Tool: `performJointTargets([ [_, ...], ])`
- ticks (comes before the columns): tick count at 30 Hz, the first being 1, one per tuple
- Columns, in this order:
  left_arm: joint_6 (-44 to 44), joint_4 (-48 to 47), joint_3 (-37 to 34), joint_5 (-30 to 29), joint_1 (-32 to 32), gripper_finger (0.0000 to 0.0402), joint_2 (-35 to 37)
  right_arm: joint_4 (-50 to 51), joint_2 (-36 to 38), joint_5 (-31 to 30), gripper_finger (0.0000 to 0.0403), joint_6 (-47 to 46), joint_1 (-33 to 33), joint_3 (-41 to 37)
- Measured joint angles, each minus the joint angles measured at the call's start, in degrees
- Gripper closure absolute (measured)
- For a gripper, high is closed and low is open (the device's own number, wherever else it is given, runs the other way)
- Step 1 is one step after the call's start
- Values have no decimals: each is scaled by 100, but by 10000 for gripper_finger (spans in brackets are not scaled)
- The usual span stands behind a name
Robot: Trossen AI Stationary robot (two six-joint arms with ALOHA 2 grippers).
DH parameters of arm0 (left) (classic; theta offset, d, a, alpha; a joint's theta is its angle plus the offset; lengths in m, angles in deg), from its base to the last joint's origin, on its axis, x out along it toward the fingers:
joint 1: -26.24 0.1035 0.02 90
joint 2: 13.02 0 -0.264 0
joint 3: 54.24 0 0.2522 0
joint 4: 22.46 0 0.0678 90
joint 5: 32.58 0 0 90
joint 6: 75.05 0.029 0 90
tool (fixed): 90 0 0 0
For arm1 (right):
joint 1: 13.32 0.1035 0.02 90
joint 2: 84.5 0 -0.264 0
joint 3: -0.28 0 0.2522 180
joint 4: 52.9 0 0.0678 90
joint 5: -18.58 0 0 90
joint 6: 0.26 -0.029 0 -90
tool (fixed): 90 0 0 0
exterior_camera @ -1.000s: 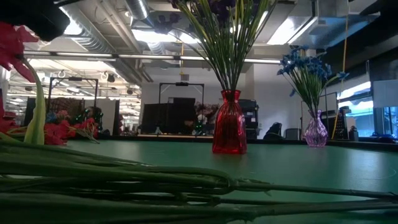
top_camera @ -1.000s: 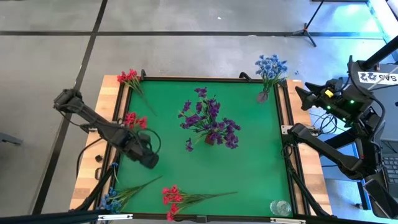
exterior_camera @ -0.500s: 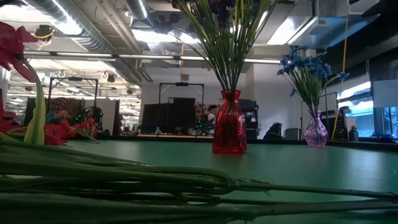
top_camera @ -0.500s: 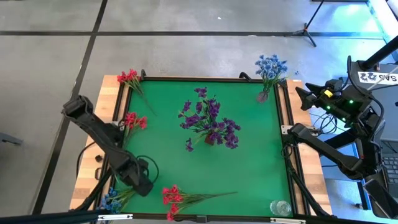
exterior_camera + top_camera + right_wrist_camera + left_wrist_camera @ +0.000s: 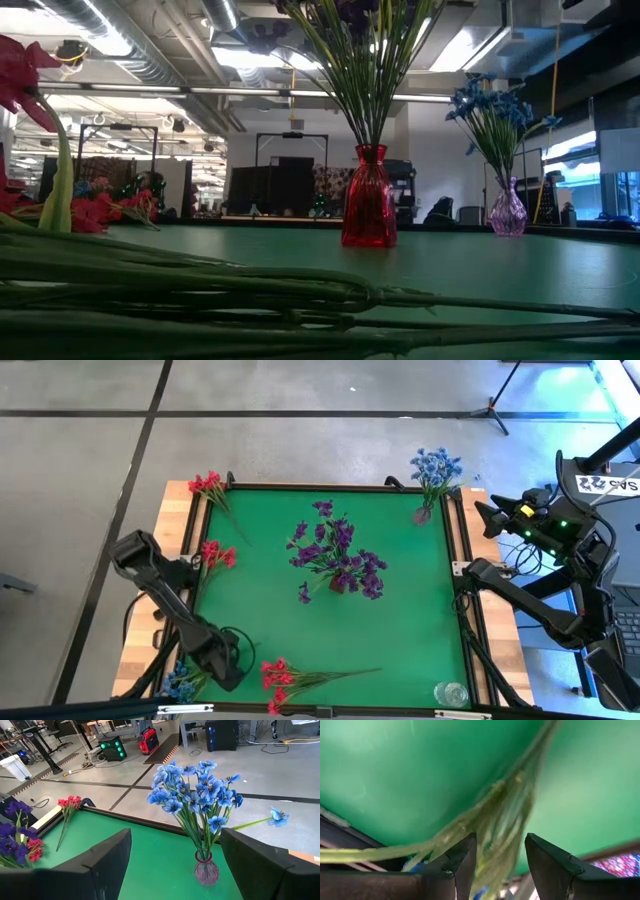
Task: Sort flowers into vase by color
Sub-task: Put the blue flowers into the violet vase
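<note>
At the table's near-left corner, your left gripper (image 5: pixel 228 668) hangs with fingers spread over the thin green stems of a blue sprig (image 5: pixel 180 682). Red sprigs (image 5: pixel 285 678) lie alongside on smooth green matting (image 5: pixel 400 630). Centre, purple blossoms (image 5: pixel 338 555) fill a ribbed red glass vase (image 5: pixel 368 200). Far right, your right gripper (image 5: pixel 175 865) waits spread off-table, facing blue flowers (image 5: pixel 197 787).
</note>
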Motion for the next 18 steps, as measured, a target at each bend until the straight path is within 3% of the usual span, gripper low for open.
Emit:
performJointTargets([
  [6,-137,-25,0,128,-41,269,-277,0,0,2,98,-131,0,0],
  [13,-136,-190,127,-212,-46,387,-303,0,0,4,98,-136,0,0],
  [18,-28,-1055,702,-403,-35,392,-260,-29,0,48,98,-136,-2,0],
])
